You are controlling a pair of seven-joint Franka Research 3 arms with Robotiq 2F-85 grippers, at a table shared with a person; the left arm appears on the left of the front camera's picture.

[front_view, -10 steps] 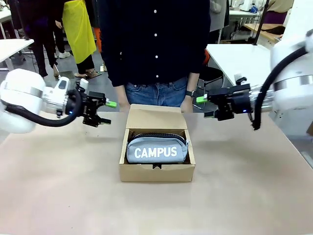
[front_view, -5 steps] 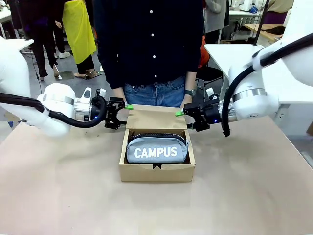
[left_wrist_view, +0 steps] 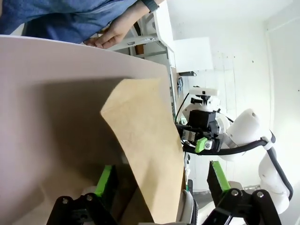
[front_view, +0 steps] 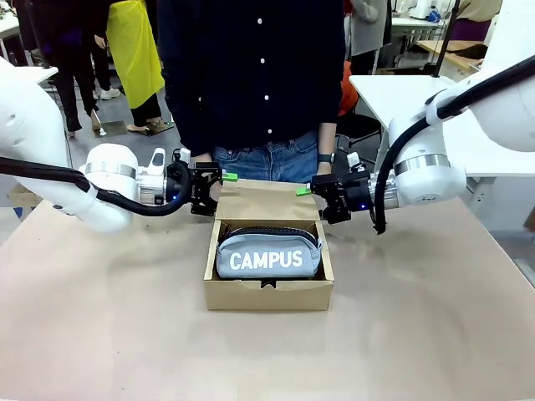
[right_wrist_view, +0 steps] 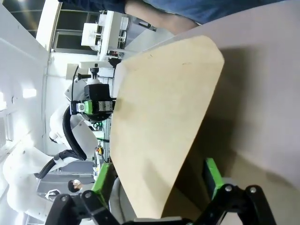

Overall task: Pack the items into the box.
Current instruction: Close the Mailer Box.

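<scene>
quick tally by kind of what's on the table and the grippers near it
cardboard box: 1
CAMPUS pouch: 1
grippers: 2, left gripper and right gripper, both open at the lid flap
total: 4

The right gripper [right_wrist_view: 159, 185] stands open, its green-padded fingers [right_wrist_view: 212, 178] straddling the raised cardboard flap lid [right_wrist_view: 161, 117] of the box. Beyond the flap, the left gripper [right_wrist_view: 96, 107] faces it, and a person's hand [right_wrist_view: 154, 16] is just behind the desk [right_wrist_view: 267, 93].
</scene>
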